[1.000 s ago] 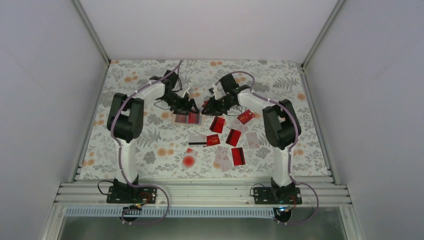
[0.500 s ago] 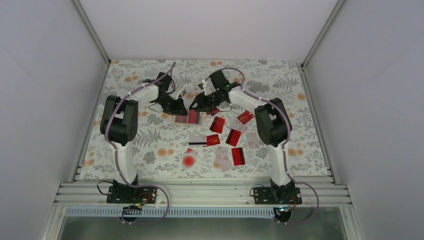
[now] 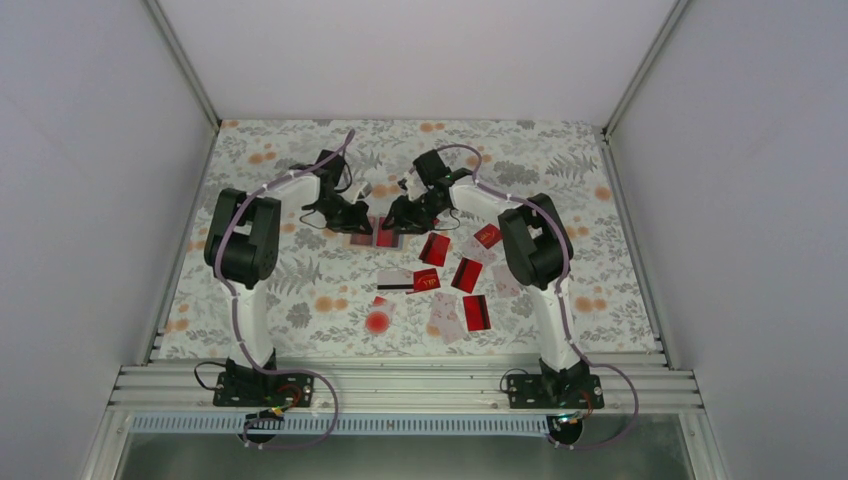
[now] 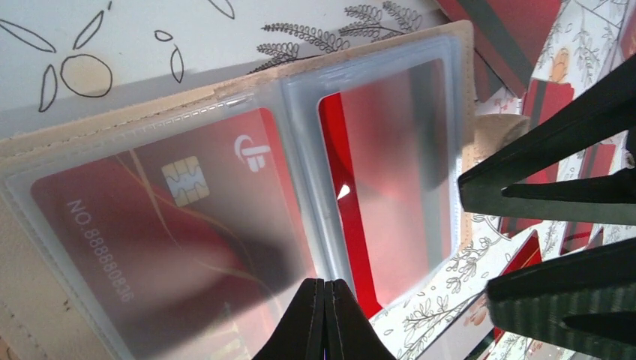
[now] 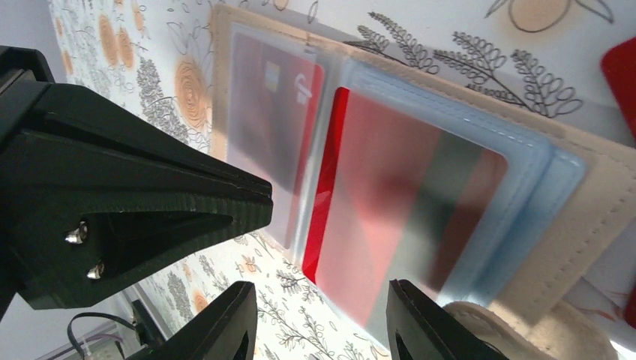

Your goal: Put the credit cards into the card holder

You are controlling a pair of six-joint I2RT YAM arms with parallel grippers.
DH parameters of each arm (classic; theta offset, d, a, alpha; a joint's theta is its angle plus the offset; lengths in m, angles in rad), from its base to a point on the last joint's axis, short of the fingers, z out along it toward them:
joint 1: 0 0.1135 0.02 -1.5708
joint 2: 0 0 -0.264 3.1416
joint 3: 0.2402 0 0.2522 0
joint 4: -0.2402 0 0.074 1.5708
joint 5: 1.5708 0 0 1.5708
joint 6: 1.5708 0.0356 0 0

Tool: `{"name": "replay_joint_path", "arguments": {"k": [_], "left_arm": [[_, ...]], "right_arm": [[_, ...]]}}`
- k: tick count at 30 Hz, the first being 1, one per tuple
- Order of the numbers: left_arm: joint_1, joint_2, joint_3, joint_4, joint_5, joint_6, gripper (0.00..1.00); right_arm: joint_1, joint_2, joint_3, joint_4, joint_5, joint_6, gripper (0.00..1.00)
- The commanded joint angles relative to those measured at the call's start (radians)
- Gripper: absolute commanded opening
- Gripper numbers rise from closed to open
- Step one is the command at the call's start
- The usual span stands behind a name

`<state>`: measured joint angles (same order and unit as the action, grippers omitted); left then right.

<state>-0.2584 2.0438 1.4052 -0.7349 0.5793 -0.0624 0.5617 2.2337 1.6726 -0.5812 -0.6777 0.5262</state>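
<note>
Left arm (image 3: 252, 320), right arm (image 3: 553, 322): white tubular links, bulky black joint housings. Lilac cable (image 3: 337, 405) along each arm, looping out at base, 6 o'clock of top view. Black base blocks (image 3: 250, 388) with thin red and black wiring. Left gripper (image 4: 325, 319): matte black, fingers (image 4: 309, 330) tapering to thin wedges; two silver screws (image 5: 75, 237) in side, 9 o'clock of right wrist view. Right gripper (image 5: 322, 307): black, finger faces finely ribbed.

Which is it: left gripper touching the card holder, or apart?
Cannot tell. The left wrist view shows the left gripper, shut, over the card holder's clear sleeves, but neither contact nor gap shows.
</note>
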Motion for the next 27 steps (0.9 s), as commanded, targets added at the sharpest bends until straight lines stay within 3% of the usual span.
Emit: {"name": "replay_joint_path", "arguments": {"k": [1,27], "left_arm": [[0.001,0.034,0.022,0.020,0.001,-0.001,0.02],[-0.005,0.068,0.041,0.006,-0.005,0.004,0.02]], "right_arm": [[-0.010,-0.030,0.007,-0.035,0.041,-0.019,0.45],[-0.026,-0.006,-0.035,-0.029,0.041,-0.052,0.46]]}}
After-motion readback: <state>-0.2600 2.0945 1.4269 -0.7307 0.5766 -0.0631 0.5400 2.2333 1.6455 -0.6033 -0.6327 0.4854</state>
